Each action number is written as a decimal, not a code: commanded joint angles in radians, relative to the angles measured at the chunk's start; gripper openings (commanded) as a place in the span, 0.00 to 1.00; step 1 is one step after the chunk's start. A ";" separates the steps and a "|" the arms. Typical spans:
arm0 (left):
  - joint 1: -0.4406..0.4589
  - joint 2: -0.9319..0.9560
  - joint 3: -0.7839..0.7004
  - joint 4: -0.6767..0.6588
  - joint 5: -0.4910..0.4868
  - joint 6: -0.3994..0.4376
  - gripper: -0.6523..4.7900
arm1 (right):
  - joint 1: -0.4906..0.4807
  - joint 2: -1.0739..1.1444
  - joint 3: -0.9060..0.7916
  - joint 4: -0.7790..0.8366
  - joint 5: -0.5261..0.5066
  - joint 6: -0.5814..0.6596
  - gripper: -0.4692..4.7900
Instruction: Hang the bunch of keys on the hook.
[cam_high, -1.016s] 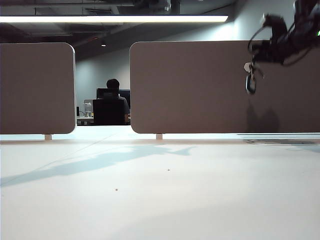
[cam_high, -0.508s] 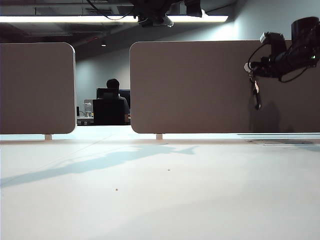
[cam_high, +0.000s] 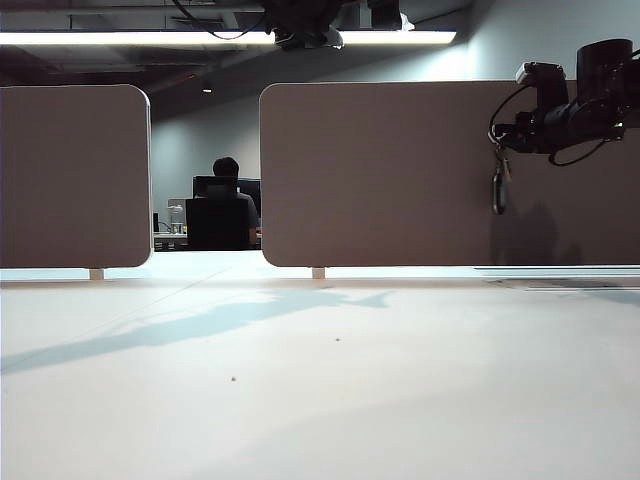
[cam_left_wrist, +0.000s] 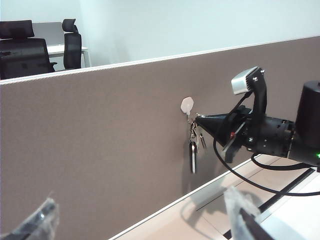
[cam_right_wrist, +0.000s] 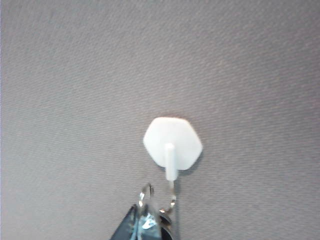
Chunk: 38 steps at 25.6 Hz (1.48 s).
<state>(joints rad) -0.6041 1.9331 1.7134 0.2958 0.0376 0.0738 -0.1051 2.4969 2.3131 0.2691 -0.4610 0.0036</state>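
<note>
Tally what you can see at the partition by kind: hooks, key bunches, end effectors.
Small pale hexagonal wall hook: 1
Silver key bunch with black oval fob: 1
End effectors: 2, the right end effector shut at the keys' ring, the left end effector open and away from them
Total: 4

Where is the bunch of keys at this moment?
The bunch of keys hangs just below the hook on the partition panel, at the right tool's tip.

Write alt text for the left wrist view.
The right gripper, shut on the bunch of keys, holds it against a brown fabric partition just below the small pale hook, the black fob hanging down. The left gripper's two blurred fingertips stand wide apart in the foreground, holding nothing. Office chairs stand beyond the partition.
</note>
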 joint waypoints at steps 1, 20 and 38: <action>-0.002 -0.003 0.005 0.023 0.001 -0.002 1.00 | 0.000 0.009 0.007 0.055 0.038 0.013 0.08; -0.002 -0.003 0.005 0.019 0.000 0.004 1.00 | -0.001 0.147 0.217 -0.008 0.000 0.078 0.08; -0.002 -0.004 0.005 -0.019 0.009 -0.003 1.00 | 0.061 0.068 0.217 -0.190 0.064 0.049 0.08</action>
<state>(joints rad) -0.6056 1.9331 1.7138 0.2710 0.0422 0.0738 -0.0681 2.6003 2.5191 0.0795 -0.3569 0.0761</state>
